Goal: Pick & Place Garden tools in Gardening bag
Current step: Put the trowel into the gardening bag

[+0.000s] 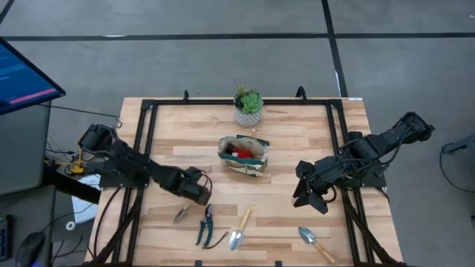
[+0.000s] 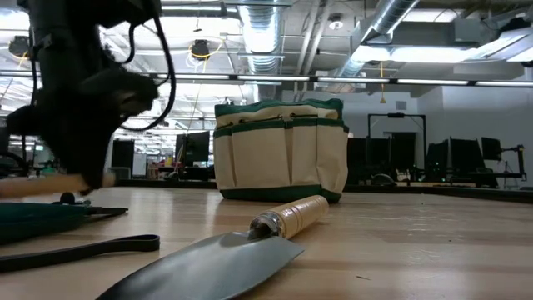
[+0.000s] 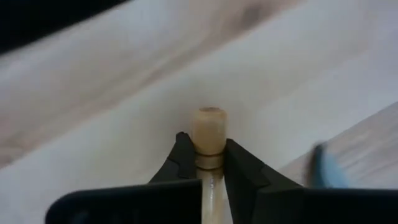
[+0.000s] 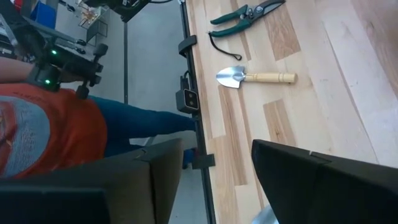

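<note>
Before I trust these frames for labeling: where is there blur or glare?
Low view: the trowel blade nearest the lens is soft, the gardening bag sharper, ceiling lights glaring. Left wrist view: the wooden handle between the left claw fingers is slightly soft, a blue streak smeared beside it. High view: even.

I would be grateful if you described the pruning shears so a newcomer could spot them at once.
Start from the beige gardening bag at the middle of the wooden table and look toward the near edge, just past the left gripper. The pruning shears lie there among wooden-handled trowels, alone in having two green handles.
</note>
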Controlling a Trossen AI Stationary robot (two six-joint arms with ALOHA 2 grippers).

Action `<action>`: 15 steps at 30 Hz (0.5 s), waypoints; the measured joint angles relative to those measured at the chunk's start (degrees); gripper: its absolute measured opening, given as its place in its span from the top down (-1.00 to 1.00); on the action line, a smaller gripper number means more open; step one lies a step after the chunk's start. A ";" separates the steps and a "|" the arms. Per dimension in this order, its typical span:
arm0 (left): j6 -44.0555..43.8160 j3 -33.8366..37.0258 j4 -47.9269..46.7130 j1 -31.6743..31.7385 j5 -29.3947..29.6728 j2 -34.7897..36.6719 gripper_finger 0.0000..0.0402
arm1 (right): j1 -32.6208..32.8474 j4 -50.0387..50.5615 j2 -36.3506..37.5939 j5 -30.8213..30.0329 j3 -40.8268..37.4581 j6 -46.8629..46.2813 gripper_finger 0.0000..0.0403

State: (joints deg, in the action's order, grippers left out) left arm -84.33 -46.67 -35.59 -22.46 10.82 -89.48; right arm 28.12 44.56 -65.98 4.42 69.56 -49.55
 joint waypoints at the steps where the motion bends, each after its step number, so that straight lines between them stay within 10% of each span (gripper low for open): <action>1: -0.14 0.00 0.00 0.02 0.93 0.90 0.95 | 0.00 0.00 0.00 0.01 0.00 0.00 0.08; 8: -2.72 -0.30 0.13 0.02 13.47 13.61 0.96 | 0.00 0.00 0.00 0.01 0.00 -0.01 0.09; 15: 0.48 -3.06 2.15 0.57 42.93 30.00 0.97 | 0.00 -0.07 0.00 -0.22 0.00 -0.01 0.10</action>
State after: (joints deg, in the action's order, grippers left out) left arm -83.85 -49.73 -33.44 -21.89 53.75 -59.48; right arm 28.12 44.49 -65.98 4.20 69.56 -49.56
